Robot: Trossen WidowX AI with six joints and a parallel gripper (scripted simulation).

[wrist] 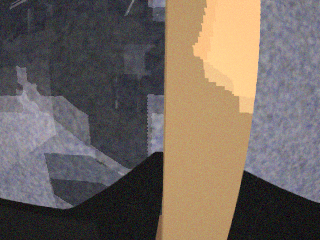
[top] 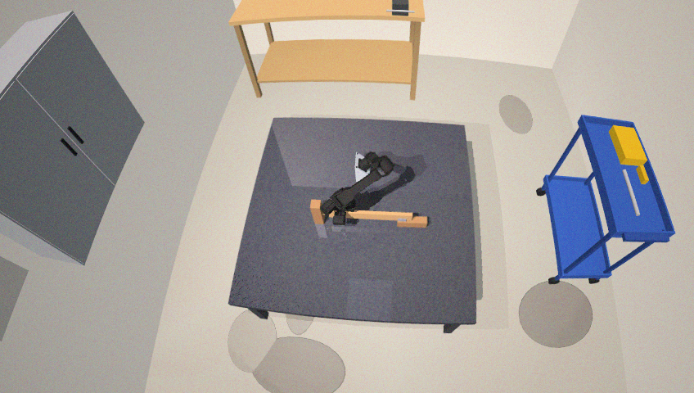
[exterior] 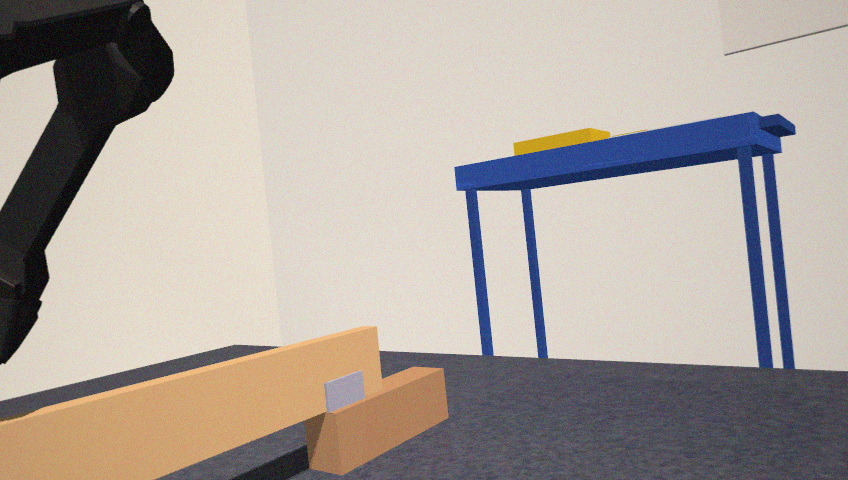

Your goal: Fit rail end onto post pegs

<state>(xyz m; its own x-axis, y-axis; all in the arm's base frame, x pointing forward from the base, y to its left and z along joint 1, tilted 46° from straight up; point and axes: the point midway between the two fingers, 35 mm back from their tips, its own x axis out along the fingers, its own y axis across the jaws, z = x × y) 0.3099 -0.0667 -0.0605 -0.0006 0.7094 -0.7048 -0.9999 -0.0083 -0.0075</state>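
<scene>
The long light wooden rail (top: 382, 214) (exterior: 208, 410) (wrist: 212, 120) runs from the low footboard block (top: 415, 222) (exterior: 395, 416) toward the short wooden post (top: 316, 210). Its far end sits in the grey bracket (exterior: 343, 391). Its near part is raised off the table, and the rail looks close to level. My gripper (top: 343, 216) (wrist: 181, 160) is shut on the rail near the post, with a black finger on each side in the wrist view. The arm hides most of the rail's near end; the pegs and holes do not show, and I cannot tell whether the end touches the post.
The dark table (top: 360, 263) carries the parts and the arm. The arm's pale base plate (top: 360, 171) is behind the rail. A blue cart (top: 574, 219) (exterior: 606, 154) stands off to the right, a wooden workbench (top: 335, 60) behind, and a grey cabinet (top: 83, 97) to the left.
</scene>
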